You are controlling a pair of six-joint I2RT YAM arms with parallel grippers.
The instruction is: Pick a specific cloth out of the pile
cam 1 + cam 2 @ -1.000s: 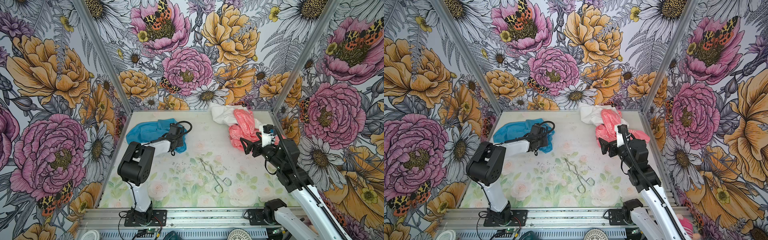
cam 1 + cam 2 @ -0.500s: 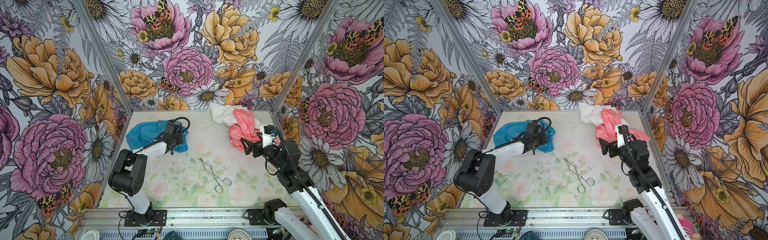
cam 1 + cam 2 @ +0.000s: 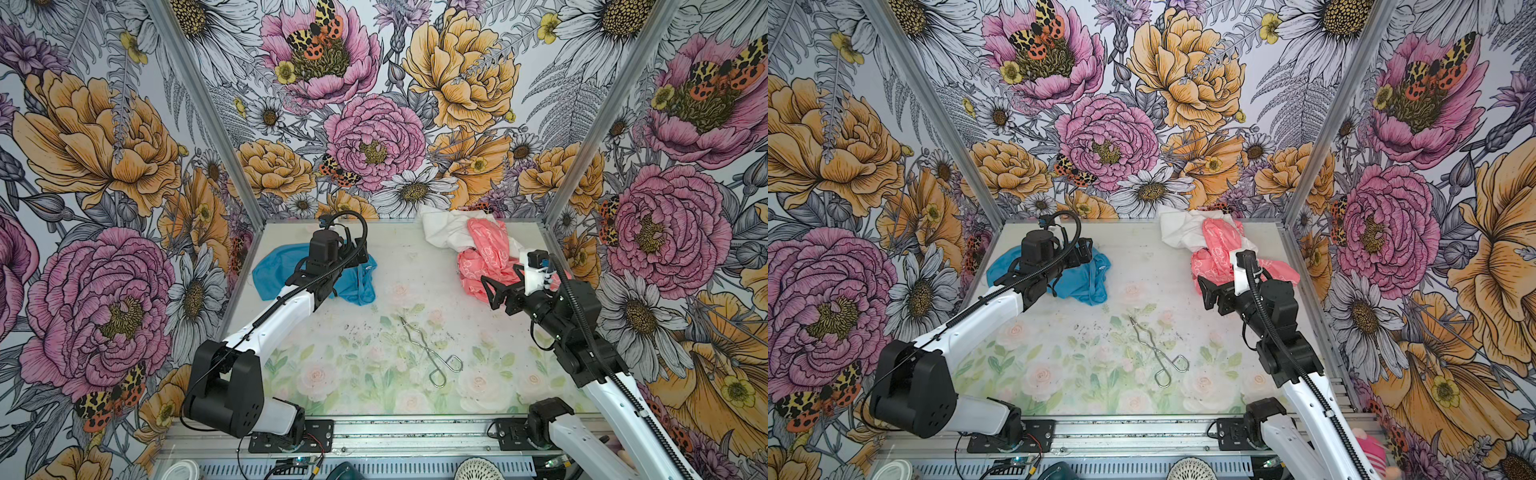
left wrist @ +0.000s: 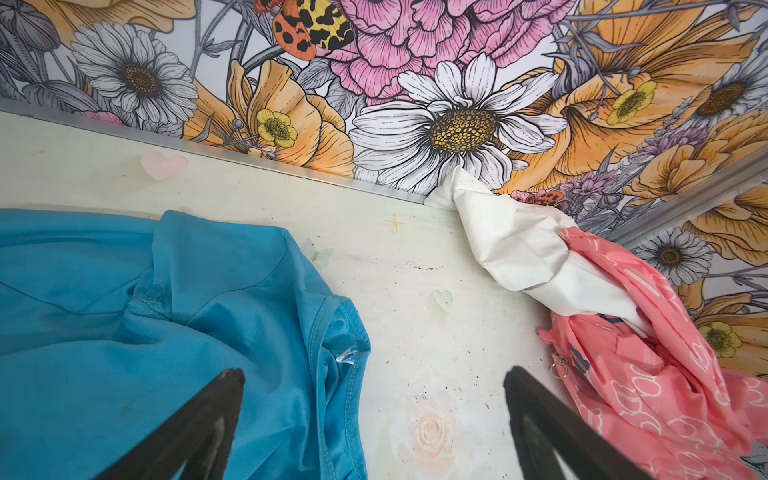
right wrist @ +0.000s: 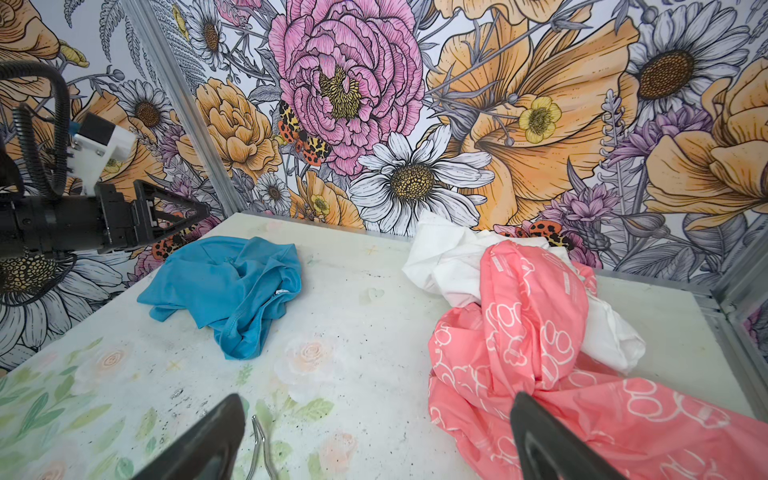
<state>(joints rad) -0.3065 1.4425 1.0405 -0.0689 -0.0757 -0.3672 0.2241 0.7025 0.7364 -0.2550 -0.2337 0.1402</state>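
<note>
You are looking at three cloths: one bright sky-blue thin garment (image 3: 277, 272), one coral-pink cloth with white outline prints (image 3: 484, 257), one plain white cloth (image 3: 442, 228). One pair of wire metal tongs (image 3: 428, 347) is lying there too.

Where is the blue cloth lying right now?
In both top views the blue cloth lies crumpled on the table's far left, under the open left hand, well apart from the pink and white pile at far right.

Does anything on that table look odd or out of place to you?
Yes: metal tongs lie alone mid-table among dark specks, the only hard tool near the soft things. The blue cloth lies crumpled, apart from the white cloth and pink cloth heaped in the far corner. Nothing looks damaged.
</note>
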